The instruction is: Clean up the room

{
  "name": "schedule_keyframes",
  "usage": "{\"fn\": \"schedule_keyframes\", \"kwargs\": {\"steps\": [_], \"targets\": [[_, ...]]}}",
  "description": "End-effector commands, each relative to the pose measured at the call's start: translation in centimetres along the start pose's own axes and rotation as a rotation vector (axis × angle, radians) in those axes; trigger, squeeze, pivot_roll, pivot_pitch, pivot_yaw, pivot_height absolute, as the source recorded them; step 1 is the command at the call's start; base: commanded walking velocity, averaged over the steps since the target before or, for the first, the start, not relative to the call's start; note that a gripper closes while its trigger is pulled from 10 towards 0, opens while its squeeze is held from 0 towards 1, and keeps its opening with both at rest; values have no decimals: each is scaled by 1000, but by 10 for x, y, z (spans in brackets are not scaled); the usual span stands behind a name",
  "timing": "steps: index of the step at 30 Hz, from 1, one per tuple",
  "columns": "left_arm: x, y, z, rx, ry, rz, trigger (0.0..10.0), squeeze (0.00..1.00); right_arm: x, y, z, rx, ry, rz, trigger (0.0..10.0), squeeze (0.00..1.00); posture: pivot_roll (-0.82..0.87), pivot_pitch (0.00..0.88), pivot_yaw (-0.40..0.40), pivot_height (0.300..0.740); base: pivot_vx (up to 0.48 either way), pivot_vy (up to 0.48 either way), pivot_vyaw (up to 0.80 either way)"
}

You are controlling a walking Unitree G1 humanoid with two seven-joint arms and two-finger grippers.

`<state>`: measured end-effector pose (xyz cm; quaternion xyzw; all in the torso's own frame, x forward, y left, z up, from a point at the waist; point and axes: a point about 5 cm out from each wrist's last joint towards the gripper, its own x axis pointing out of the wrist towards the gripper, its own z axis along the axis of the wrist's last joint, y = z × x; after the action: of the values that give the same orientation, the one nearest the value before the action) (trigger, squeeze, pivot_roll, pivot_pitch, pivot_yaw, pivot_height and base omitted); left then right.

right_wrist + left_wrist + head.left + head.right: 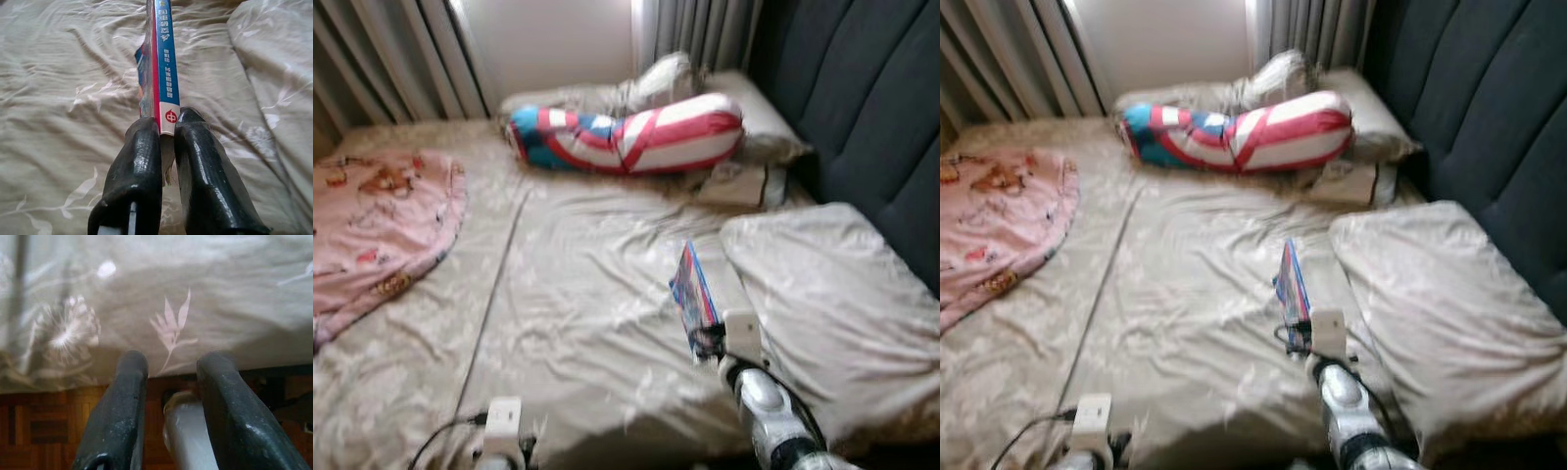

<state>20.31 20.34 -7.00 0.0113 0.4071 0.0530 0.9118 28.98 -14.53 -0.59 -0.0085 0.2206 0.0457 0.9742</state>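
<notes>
A thin book point(693, 294) with a blue and red spine point(164, 58) stands on edge above the beige bed sheet point(587, 294). My right gripper point(167, 122) is shut on the book's near end, its silver arm point(769, 411) coming up from the lower right. My left gripper point(173, 364) is open with nothing between its fingers. It hangs at the bed's near edge, where its wrist point(501, 426) shows low on the left, over the wooden floor point(44, 421).
A pink blanket point(372, 225) lies on the bed's left side. A red, white and blue bolster point(626, 137) and pillows point(744, 108) lie at the far end. A large pillow point(832, 304) rests against the dark headboard point(871, 117) on the right. A cable point(440, 441) trails near the left wrist.
</notes>
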Motion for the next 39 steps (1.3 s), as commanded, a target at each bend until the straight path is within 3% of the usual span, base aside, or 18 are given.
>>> {"fn": "schedule_keyframes", "kwargs": {"steps": [1,3,4,8,11,22,39], "targets": [[0,3,5,-10,-39,11,10000,0,2,-1,8,1,-43,1,10000,0,-90,1,-3,650,0,0,0],[2,3,23,-39,-128,12,10000,0,1,-1,8,5,-45,-2,10000,0,-86,0,-4,650,0,0,0],[3,4,42,-61,-210,10,10000,0,1,-2,8,11,-47,-4,10000,0,-85,0,-4,650,0,0,0],[3,1,74,-66,-354,-12,10000,0,1,-1,8,14,-51,4,10000,0,-84,0,-2,650,0,0,0],[1,1,85,-63,-426,-8,10000,0,1,0,9,18,-58,14,10000,0,-93,0,1,650,0,0,0],[-6,-7,86,-72,-528,-32,10000,0,1,2,9,23,-61,31,10000,0,-98,0,6,650,0,0,0],[-6,-16,98,-76,-562,-70,10000,0,1,1,9,-2,-62,15,10000,0,-104,0,5,650,81,0,0]]}}
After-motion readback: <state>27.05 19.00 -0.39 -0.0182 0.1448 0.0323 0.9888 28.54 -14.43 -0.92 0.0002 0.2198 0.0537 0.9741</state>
